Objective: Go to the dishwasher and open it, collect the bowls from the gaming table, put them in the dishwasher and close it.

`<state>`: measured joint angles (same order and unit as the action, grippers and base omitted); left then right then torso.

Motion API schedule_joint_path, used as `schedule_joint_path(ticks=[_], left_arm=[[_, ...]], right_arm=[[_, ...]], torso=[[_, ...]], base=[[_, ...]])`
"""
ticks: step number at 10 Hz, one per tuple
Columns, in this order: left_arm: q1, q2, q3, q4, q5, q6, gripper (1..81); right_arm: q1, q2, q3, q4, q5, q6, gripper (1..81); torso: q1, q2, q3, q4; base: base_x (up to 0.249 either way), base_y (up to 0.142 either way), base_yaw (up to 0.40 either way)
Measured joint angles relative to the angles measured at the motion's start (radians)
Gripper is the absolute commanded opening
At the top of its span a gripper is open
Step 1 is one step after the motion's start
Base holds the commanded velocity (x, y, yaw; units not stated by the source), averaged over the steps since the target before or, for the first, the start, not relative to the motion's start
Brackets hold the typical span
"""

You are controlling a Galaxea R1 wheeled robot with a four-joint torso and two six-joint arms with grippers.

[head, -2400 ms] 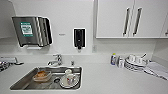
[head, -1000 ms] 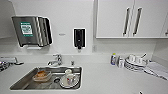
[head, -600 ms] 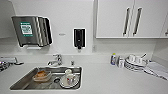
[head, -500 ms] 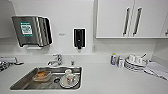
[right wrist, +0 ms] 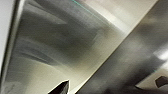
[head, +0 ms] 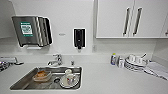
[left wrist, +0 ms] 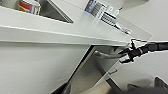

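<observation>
The dishwasher has a brushed stainless-steel front set under the white counter, seen from the side and above in the left wrist view. Its bar handle runs along the top edge. My right gripper, dark and on a thin arm, is at the end of that handle, touching or just beside it. The right wrist view looks at the dishwasher's steel front from very close. Dark parts of my left gripper edge into the left wrist view, away from the door. The bowls and the gaming table are out of view.
Ahead in the head view is a white counter with a steel sink holding dishes and a mug. A tap, a towel dispenser, a black soap dispenser, stacked plates and white wall cabinets are around it.
</observation>
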<state>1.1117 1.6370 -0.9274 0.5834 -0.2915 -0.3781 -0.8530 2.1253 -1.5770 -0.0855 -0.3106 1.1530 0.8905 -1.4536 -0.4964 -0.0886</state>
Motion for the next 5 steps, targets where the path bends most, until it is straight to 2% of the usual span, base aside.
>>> schedule_joint_path(ticks=[5], left_arm=[[0.0, 0.049, 0.012, 0.034, 0.0, 0.004, 81.1]], right_arm=[[-0.043, -0.037, 0.006, 0.006, 0.097, 0.0, 81.1]], torso=[[0.0, 0.0, 0.0, 0.0]], base=[[0.0, 0.0, 0.0]])
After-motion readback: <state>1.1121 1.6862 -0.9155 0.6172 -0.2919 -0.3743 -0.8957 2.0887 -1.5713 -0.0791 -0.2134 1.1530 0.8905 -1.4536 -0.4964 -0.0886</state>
